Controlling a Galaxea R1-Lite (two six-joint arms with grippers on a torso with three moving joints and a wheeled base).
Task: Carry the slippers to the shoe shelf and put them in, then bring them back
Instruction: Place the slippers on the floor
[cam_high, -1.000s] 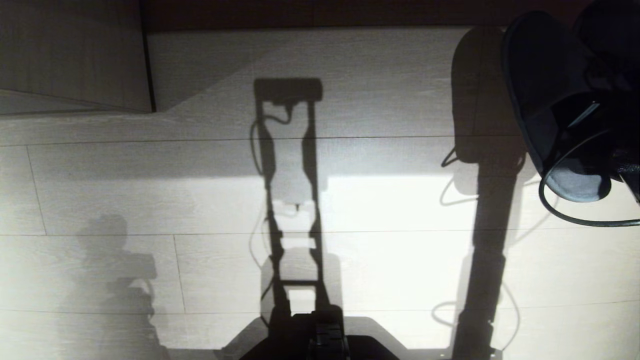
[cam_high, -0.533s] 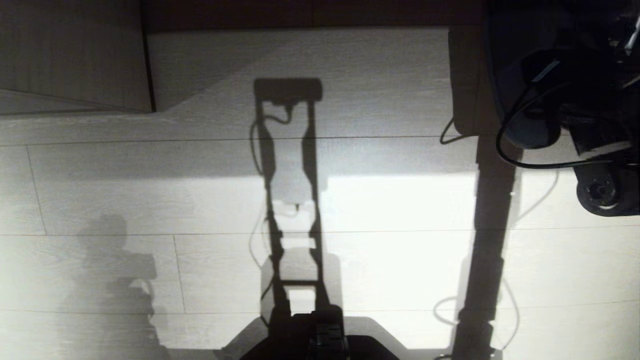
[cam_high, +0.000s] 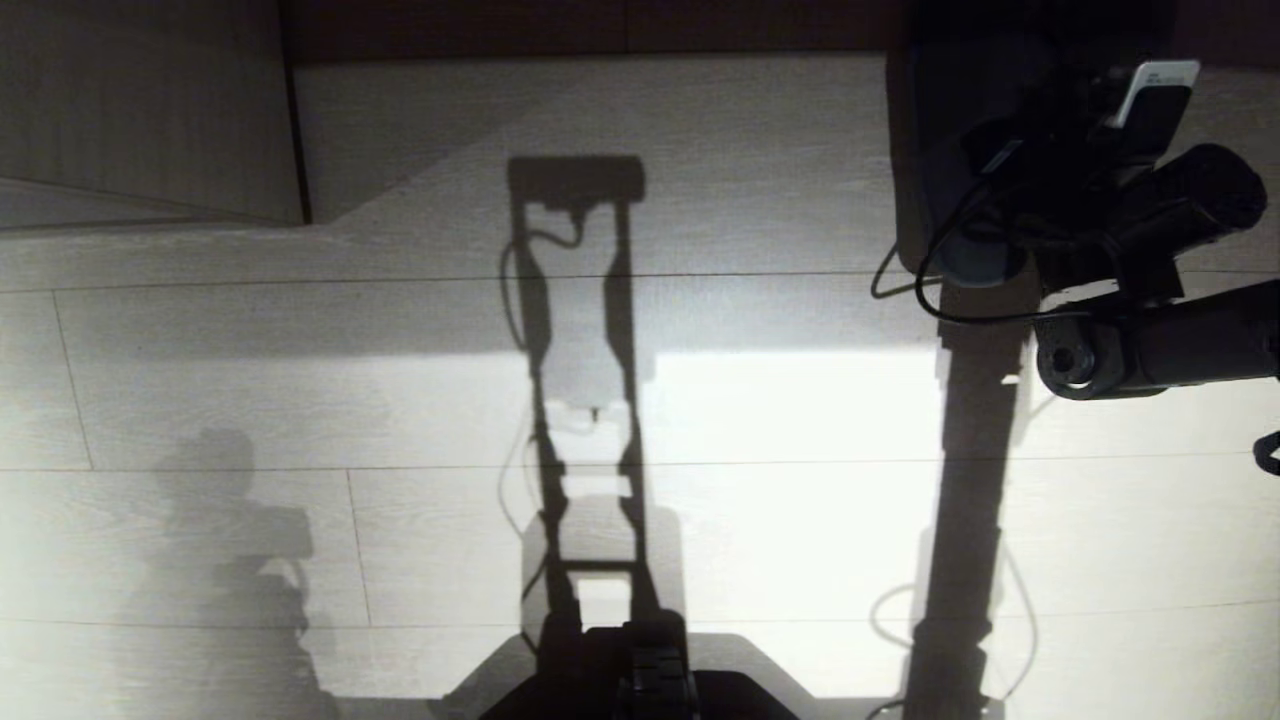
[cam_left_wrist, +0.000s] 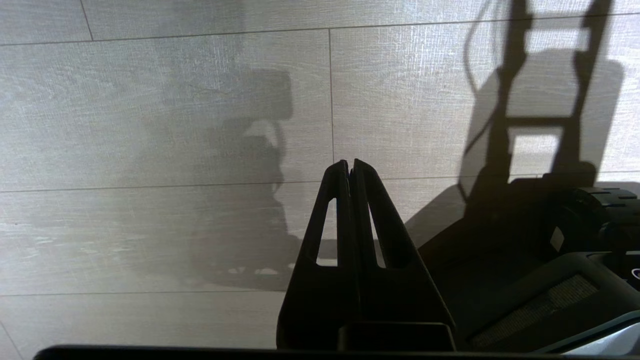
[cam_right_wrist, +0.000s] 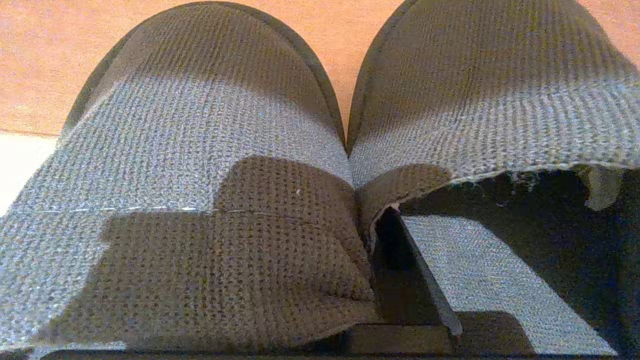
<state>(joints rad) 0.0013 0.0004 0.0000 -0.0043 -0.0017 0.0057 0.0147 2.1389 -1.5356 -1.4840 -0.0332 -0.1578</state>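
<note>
In the right wrist view the two dark woven slippers (cam_right_wrist: 210, 150) lie side by side, toes pointing away. My right gripper (cam_right_wrist: 372, 220) is shut on their inner edges; one finger (cam_right_wrist: 420, 270) shows inside the right-hand slipper, the other is hidden under fabric. In the head view the right arm (cam_high: 1150, 340) reaches in from the right edge and holds the slippers (cam_high: 975, 255) at the far right, above the floor. My left gripper (cam_left_wrist: 349, 163) hangs shut and empty over the floor. The shoe shelf's opening is not visible; only a pale wood-grain board (cam_high: 150, 110) with a dark edge shows far left.
A pale plank floor (cam_high: 300, 400) fills the head view, crossed by the robot's shadows. A dark band (cam_high: 600, 25) runs along the far edge. My base (cam_high: 640, 685) sits at the near edge. A black cable (cam_high: 930, 295) loops below the right wrist.
The right arm has swung the slippers away from me and a little leftward, toward the dark far band. The wrist has turned and the forearm now lies across the right edge.
</note>
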